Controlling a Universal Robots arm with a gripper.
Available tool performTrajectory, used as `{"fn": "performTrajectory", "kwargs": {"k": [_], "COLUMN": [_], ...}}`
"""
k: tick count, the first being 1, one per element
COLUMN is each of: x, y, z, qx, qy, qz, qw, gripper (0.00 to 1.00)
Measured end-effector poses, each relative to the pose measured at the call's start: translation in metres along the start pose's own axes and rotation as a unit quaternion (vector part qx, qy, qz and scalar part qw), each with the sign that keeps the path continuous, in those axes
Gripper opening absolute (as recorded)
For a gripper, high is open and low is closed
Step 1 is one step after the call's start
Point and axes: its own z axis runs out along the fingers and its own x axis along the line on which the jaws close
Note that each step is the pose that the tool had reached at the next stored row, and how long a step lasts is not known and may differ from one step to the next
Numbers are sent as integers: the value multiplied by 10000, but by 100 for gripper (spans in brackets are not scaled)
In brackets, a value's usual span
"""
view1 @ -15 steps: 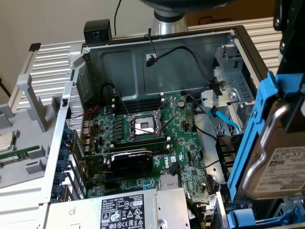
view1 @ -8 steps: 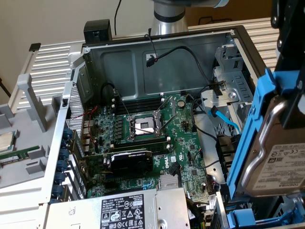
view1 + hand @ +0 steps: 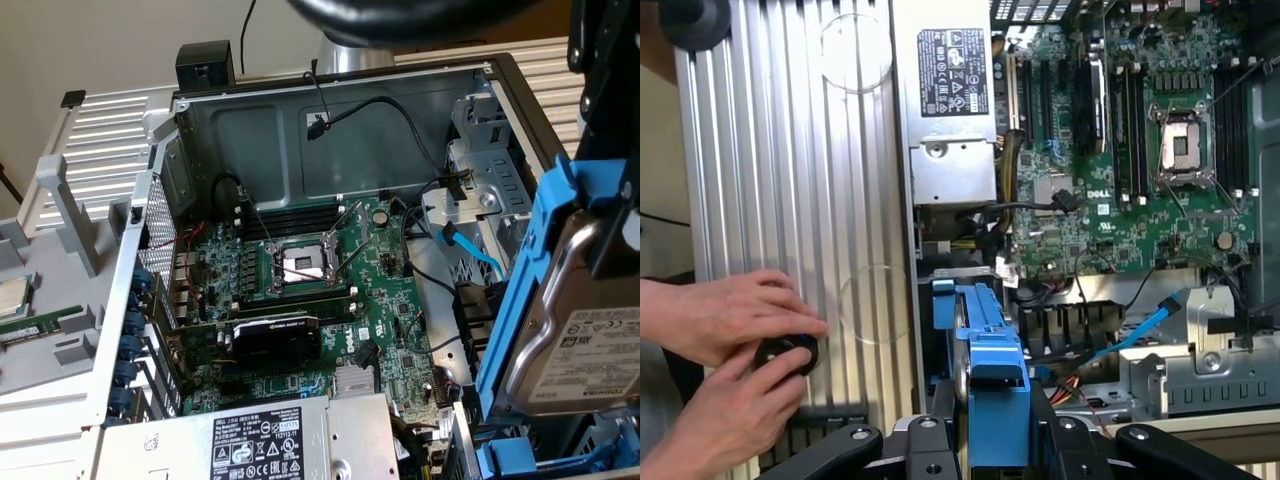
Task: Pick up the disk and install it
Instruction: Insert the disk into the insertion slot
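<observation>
**Grip:** the end effector (image 3: 998, 445) is clenched on the disk (image 3: 585, 345) and holds its blue frame edge-on.

**Position:** the disk hangs tilted at the exterior view's lower right, just beside the drive cage (image 3: 480, 170) of the open case (image 3: 300, 130). Judged reason: the rails are still to be lined up with the cage for sliding in.

**Bystander:** a person's hands (image 3: 730, 340) handle a small black round part over the ribbed table (image 3: 790, 150), well apart from the disk.

Probably a computer repair workshop: an opened PC case (image 3: 260, 130) shows its motherboard (image 3: 400, 340).
</observation>
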Motion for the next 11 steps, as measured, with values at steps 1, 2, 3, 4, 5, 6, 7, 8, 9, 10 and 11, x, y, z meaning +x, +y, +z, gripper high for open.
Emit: {"fn": "performTrajectory", "kwargs": {"k": [1,2,3,4,5,6,7,8,9,10,11], "x": [-11,-26,-43,-55,-67,-74,-75,-75,-75,-77,-82], "y": [0,2,3,4,5,6,5,4,3,2,1], "z": [4,10,15,18,21,23,27,31,35,37,41], "qx": [-1,-1,-1,-1,-1,-2,-2,-3,-3,-4,-5], "qy": [0,0,0,0,0,1,1,1,3,7,8], "qz": [0,0,0,0,-1,-1,-2,-2,-2,-4,-10], "qw": [10000,10000,10000,10000,10000,10000,10000,10000,10000,10000,10000], "gripper": [36,36,36,36,36,36,36,36,36,36,36]}}
